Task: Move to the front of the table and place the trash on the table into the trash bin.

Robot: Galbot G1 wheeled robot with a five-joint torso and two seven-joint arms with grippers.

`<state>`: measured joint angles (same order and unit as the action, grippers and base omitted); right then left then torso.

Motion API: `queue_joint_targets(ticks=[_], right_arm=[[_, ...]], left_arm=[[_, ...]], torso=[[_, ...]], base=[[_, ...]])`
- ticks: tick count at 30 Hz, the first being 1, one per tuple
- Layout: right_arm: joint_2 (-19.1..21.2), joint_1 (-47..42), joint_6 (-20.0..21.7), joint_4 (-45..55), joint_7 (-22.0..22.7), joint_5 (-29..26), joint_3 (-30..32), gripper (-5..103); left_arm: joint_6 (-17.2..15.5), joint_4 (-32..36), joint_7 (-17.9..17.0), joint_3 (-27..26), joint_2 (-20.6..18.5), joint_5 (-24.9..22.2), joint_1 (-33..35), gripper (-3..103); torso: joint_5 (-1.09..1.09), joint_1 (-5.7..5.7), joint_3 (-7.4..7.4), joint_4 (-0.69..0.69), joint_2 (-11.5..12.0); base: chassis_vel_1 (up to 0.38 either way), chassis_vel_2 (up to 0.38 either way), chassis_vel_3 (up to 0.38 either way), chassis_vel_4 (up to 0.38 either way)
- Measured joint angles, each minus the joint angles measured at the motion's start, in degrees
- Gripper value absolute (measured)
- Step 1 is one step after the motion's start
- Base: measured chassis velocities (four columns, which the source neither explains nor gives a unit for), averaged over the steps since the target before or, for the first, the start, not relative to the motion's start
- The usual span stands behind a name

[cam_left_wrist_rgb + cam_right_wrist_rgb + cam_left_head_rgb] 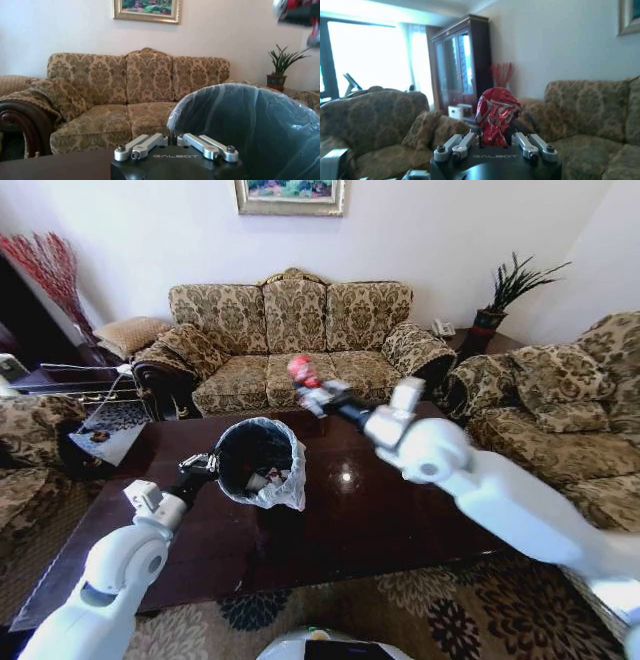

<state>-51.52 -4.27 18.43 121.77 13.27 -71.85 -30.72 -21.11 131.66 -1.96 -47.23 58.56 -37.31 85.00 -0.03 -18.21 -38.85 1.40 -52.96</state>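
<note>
Left end effector (203, 466) tips hidden behind trash bin (262, 462) rim; bin contents too small to ID

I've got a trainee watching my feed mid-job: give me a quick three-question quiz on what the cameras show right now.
1. True or false: the right gripper is empty.
2. Multiple choice: where is the left gripper? A) at the rim of the trash bin, B) resting on the sofa, C) under the table.
3. Fill in: in the head view, the red wrapper is held up to the ____ of the bin.

Key
1. False: it is shut on the crumpled red wrapper.
2. A: it sits against the bag-lined rim, on the robot's left side of the bin; the bin stands on the table and already holds some scraps.
3. Right, above the table's far part, not yet over the bin's opening.
</note>
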Motion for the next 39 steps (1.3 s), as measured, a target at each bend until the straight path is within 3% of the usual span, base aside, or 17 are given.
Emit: queue_joint_targets(ticks=[2,9,15,18,26,29,32,33,35,37,39], right_arm=[[-1.7,0.4,0.5,0.2,1.4,2.1,-5.1,24],[-3.3,1.6,0.9,-2.5,2.5,4.2,-9.7,23],[-5.6,4.8,0.8,-5.6,3.2,5.0,-12.1,50],[-6.2,5.2,0.8,-5.9,3.2,5.0,-12.3,55],[-7.7,5.2,0.5,-6.4,5.6,5.0,-11.2,88],[-6.8,4.5,0.4,-6.2,7.4,5.1,-9.8,93],[-3.1,0.2,0.6,-4.8,13.5,5.8,-4.3,100],[-3.1,0.2,0.6,-4.8,13.5,5.8,-4.3,100],[-0.6,-1.9,0.4,-4.6,15.0,7.5,-2.5,100],[4.9,-6.5,-0.9,-4.7,15.9,12.6,0.6,100],[6.7,-9.1,-0.9,-5.0,15.9,14.4,2.5,100]], left_arm=[[0.0,0.0,0.0,-0.2,0.1,0.0,0.0,3],[-0.2,0.0,0.0,-0.2,0.4,0.0,0.1,3],[-0.4,-0.2,0.0,0.0,1.6,0.6,-0.2,3],[-0.4,-0.2,0.1,0.0,2.1,0.8,-0.2,3],[-0.4,-0.2,0.2,-0.4,2.2,0.8,-0.1,3],[-0.4,-0.1,0.2,-0.5,2.2,0.6,-0.2,3],[-0.3,0.1,0.2,-0.8,2.4,0.4,-0.2,3],[-0.3,0.1,0.2,-0.8,2.4,0.4,-0.2,3],[-0.3,0.1,0.2,-0.9,2.6,0.3,-0.1,3],[-0.1,0.2,0.2,-1.1,2.9,0.1,0.1,3],[-0.1,0.4,0.2,-1.2,2.9,0.1,0.2,3]], torso=[[0.01,0.01,0.00,-0.03,0.0],[0.04,0.01,0.00,-0.07,0.0],[0.01,0.01,0.00,-0.03,0.0],[0.02,0.01,0.01,-0.04,0.0],[0.02,0.01,0.01,-0.03,0.0],[0.02,0.01,0.01,-0.02,0.0],[0.05,0.01,0.01,-0.03,0.0],[0.05,0.01,0.01,-0.03,0.0],[0.04,0.01,0.01,-0.05,0.0],[0.04,0.01,0.01,-0.06,0.0],[0.04,0.01,0.01,-0.06,0.0]], base=[[0.000,0.000,0.000,0.000],[0.000,0.000,0.000,0.000],[0.000,0.000,0.000,0.000],[0.000,0.000,0.000,0.000],[0.000,0.000,0.000,0.000],[0.000,0.000,0.000,0.000],[0.000,0.000,0.000,0.000],[0.000,0.000,0.000,0.000],[0.000,0.000,0.000,0.000],[0.000,0.000,0.000,0.000],[0.000,0.000,0.000,0.000]])
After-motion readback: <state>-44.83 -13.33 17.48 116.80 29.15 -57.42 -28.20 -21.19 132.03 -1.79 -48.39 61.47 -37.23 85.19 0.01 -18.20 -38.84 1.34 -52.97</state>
